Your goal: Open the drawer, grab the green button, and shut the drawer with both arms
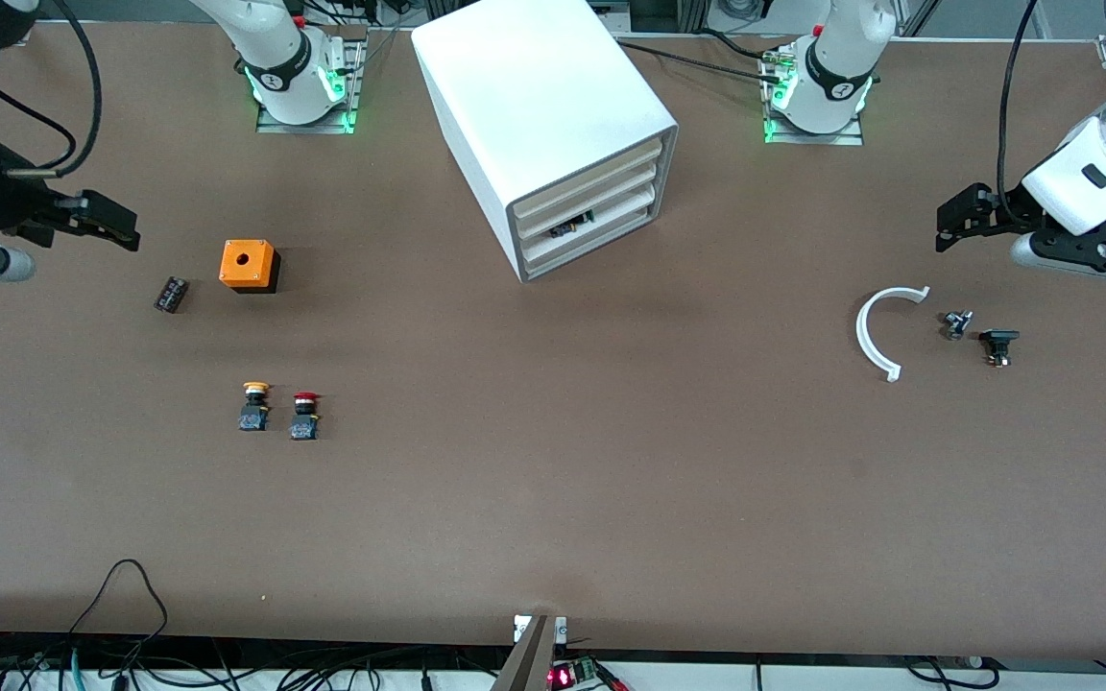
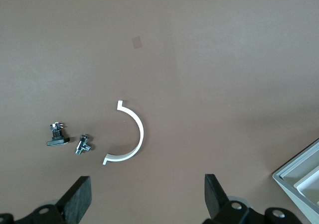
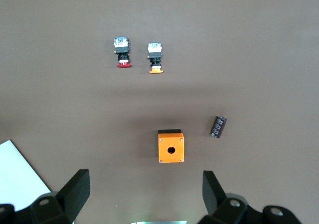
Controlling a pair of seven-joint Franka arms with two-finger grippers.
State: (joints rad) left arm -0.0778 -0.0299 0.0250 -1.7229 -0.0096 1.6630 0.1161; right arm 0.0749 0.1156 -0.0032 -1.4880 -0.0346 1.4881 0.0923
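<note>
three off-white drawer fronts (image 1: 588,214) shut in white boxy cabinet (image 1: 541,115); no readable writing. left gripper (image 2: 147,201) and right gripper (image 3: 144,199) spread, empty, over table ends.

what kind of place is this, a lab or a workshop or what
Most likely a robotics lab bench: a left gripper and a right gripper, both open, hang over a brown table with a white drawer cabinet, loose push buttons and cabling along its edges.

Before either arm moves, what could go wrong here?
1. The cabinet has three near-identical drawer fronts; the wrong one could get pulled.
2. No green button is visible; the yellow button and red button could be mistaken for it.
3. Both open grippers, left gripper and right gripper, hang away from the cabinet.
</note>
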